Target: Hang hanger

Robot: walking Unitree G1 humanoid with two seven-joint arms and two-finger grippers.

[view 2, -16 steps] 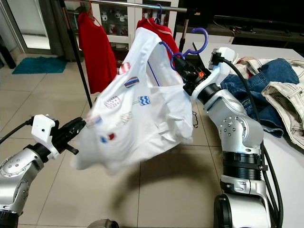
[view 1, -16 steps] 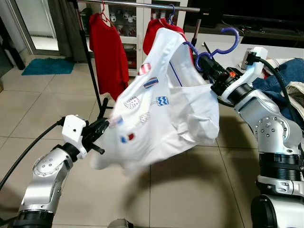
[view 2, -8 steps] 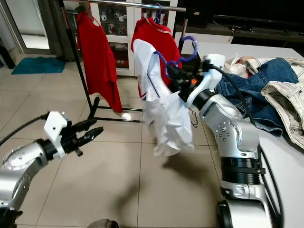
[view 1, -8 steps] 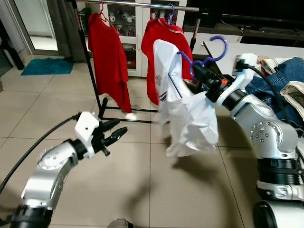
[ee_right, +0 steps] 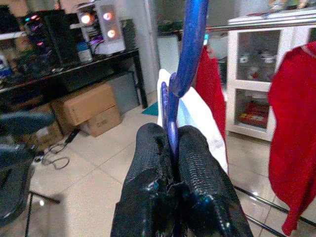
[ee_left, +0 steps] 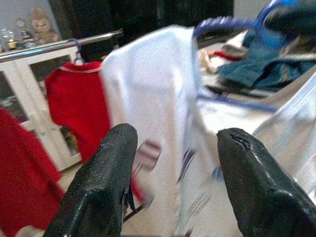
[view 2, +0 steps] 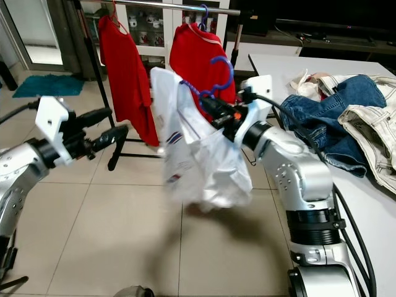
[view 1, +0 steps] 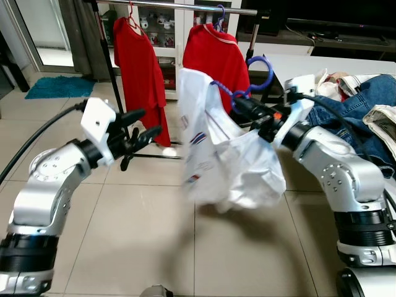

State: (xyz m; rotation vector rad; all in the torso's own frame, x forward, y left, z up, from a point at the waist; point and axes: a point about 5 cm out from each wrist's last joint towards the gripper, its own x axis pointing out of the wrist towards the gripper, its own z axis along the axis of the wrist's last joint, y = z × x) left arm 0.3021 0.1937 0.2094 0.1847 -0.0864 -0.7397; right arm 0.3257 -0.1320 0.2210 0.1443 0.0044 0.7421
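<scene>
My right gripper (view 1: 247,111) jaws clamp the blue hanger (view 1: 247,83), hook up, just below the rail (view 1: 185,6); left gripper (view 1: 139,133) jaws gape, empty.

Shirt (view 1: 232,158) btwn arms, rack (view 1: 179,5) behind, table (view 1: 337,63) right.

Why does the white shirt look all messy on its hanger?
The white shirt hangs bunched and lopsided from the blue hanger, which the right gripper pinches at a tilt, not yet on the rail. The two red shirts hang straight. The left gripper is open, holding nothing.
</scene>
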